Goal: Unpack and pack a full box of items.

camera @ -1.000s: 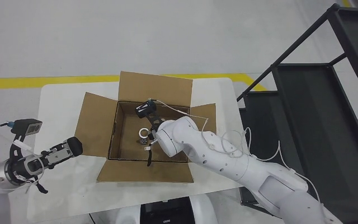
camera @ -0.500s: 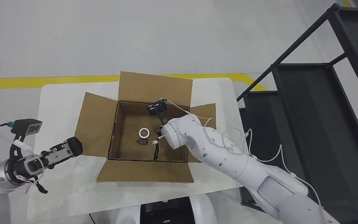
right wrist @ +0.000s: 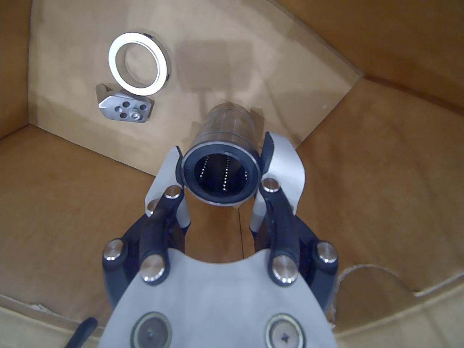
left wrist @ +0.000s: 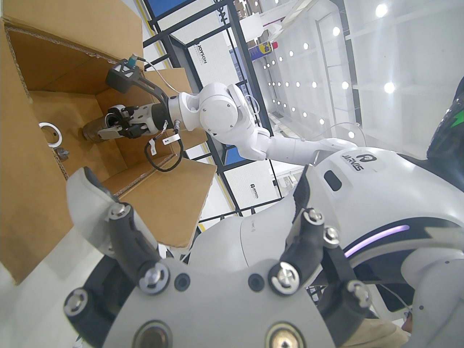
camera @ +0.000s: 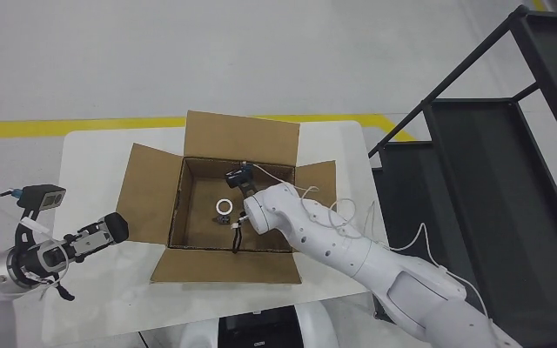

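White tabletop (camera: pixel 96 157) carries an open cardboard box (camera: pixel 242 135), its four flaps folded outward. Grey floor with a yellow line (camera: pixel 87 128) lies beyond the tabletop, and a black metal frame (camera: pixel 470 130) stands to the robot's right.

The right arm reaches down into the box. The right pincer (right wrist: pixel 223 150) pinches a linear ball bearing (right wrist: pixel 226 124), a steel cylinder with a black end ring and rows of small balls visible inside its bore. The white fingers (right wrist: pixel 286 161) press on opposite sides of the cylinder near its open end, and that end faces the wrist camera. The bearing's far end points down toward the box bottom. Whether it touches the cardboard cannot be told.

A flat silver metal ring (right wrist: pixel 116 62) lies on the box bottom, apart from the bearing. A small metal bracket (right wrist: pixel 123 107) with several holes lies just beside the ring, on its side nearer the robot. Whether the two touch cannot be told.

The left pincer (left wrist: pixel 192 175) hangs over the tabletop to the left of the box, beyond its left flap. Its fingers are spread wide with nothing between them, and they point toward the box.
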